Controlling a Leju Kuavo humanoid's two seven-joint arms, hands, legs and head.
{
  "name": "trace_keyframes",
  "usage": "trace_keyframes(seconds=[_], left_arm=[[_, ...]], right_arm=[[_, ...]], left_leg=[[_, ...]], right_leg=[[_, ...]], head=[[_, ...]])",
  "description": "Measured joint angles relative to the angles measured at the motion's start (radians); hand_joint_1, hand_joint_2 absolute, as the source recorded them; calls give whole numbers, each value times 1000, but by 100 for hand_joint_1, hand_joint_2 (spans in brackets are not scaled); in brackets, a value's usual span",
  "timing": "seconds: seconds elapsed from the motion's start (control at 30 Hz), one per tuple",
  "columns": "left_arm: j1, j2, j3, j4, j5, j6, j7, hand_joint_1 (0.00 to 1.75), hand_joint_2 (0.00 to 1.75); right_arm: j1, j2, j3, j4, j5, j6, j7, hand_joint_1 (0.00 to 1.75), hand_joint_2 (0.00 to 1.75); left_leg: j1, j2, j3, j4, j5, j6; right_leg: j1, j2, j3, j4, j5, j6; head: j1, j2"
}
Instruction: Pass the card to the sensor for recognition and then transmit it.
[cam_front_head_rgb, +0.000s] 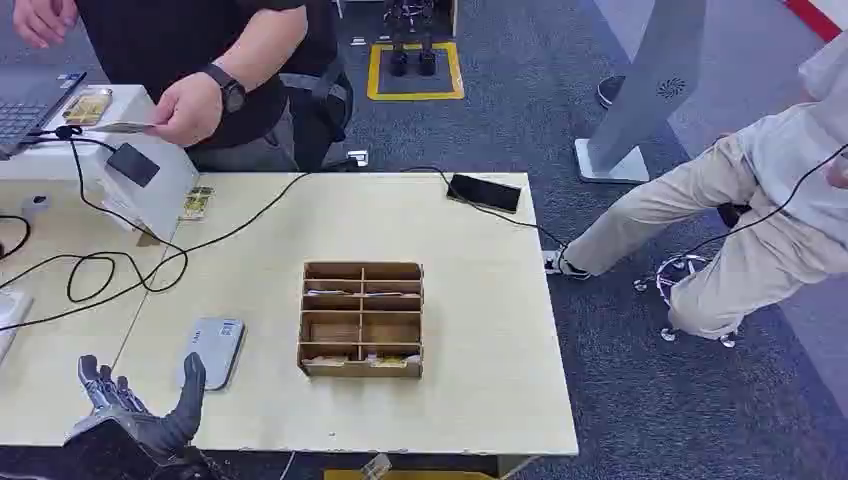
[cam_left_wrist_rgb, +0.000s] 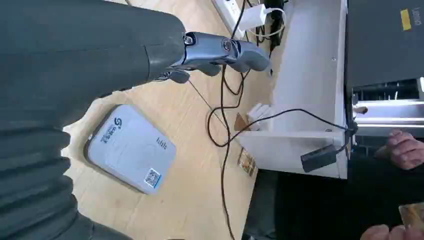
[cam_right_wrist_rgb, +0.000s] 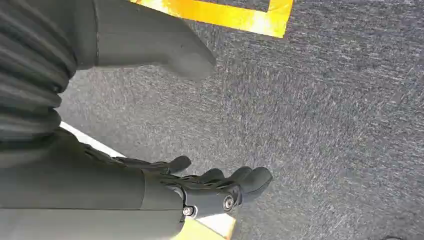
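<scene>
Progress looks slight to me: my left hand hovers over the near edge of the worktop, fingers spread and holding nothing, just beside the grey sensor. The card is not with me; a person's hand holds it at the far side, above the white stand. So I judge that taking the card, presenting it to the sensor and passing it on all remain. The head view gives me the wooden tray and the card's place. My left wrist view adds the sensor's printed label. My right wrist view has my right hand hanging over grey carpet, fingers extended, empty.
</scene>
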Motion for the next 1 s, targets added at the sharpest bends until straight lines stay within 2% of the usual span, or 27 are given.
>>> trace_keyframes(seconds=[0.23, 0.4, 0.57, 0.73, 1.0], left_arm=[[0, 0, 0, 0, -18, 0, 2, 0, 175], [-1, 0, 0, 0, -90, 0, -22, 0, 175], [-17, -4, 34, 10, -287, 2, -77, 0, 175], [-149, 6, 165, 75, -503, 2, -108, 0, 175], [-288, 13, 270, 153, -658, 3, -96, 0, 175]], right_arm=[[0, 0, 0, 0, 0, 0, -1, 0, 175], [0, 0, 0, 0, 12, 0, -5, 0, 175], [-3, 0, 0, 2, 46, 0, -24, 0, 175], [-15, -1, 1, 21, 84, 0, -44, 0, 175], [-27, -8, 5, 53, 85, 0, -53, 0, 175]], left_leg=[[0, 0, 0, 0, 0, 0], [0, 0, 0, 0, 0, 0], [0, 0, 0, 0, 0, 0], [0, 0, 1, 0, 2, -1], [0, -2, 1, 0, 2, -1]], right_leg=[[0, 0, 0, 0, 0, 0], [0, 0, 0, 0, 0, 0], [0, 0, 0, 0, 0, 0], [0, -1, 1, 1, 1, 0], [0, -1, 1, 1, 1, -1]], head=[[0, 0], [0, 0], [0, 0], [0, 0], [0, 0]])
